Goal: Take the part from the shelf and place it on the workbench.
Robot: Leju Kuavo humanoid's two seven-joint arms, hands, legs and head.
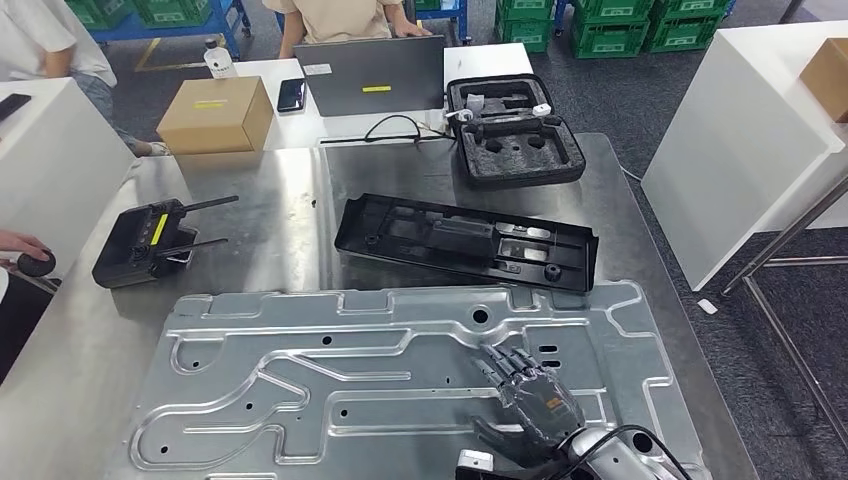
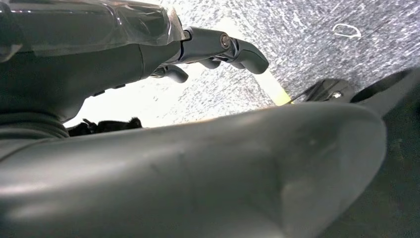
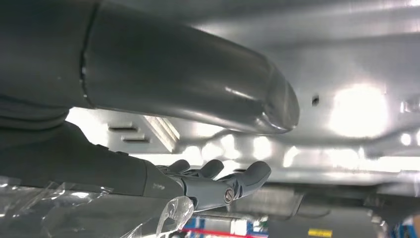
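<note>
Head view: we log one large metal panel point(image 1: 400, 385), lying flat on the steel workbench point(image 1: 270, 225). Our right hand point(image 1: 530, 395) hovers above it, fingers spread, grasping nothing. Behind it: a black tray point(image 1: 465, 240), a foam case point(image 1: 515, 130), a cardboard box point(image 1: 215, 113).

Left wrist view: left hand point(image 2: 218, 49) hangs over floor, fingers loosely curled, holding nothing.

Right wrist view: fingers point(image 3: 237, 181) extended above the panel.

Handling, as we judge: stiff, fairly heavy, slick, thin-edged; best taken along an edge.
</note>
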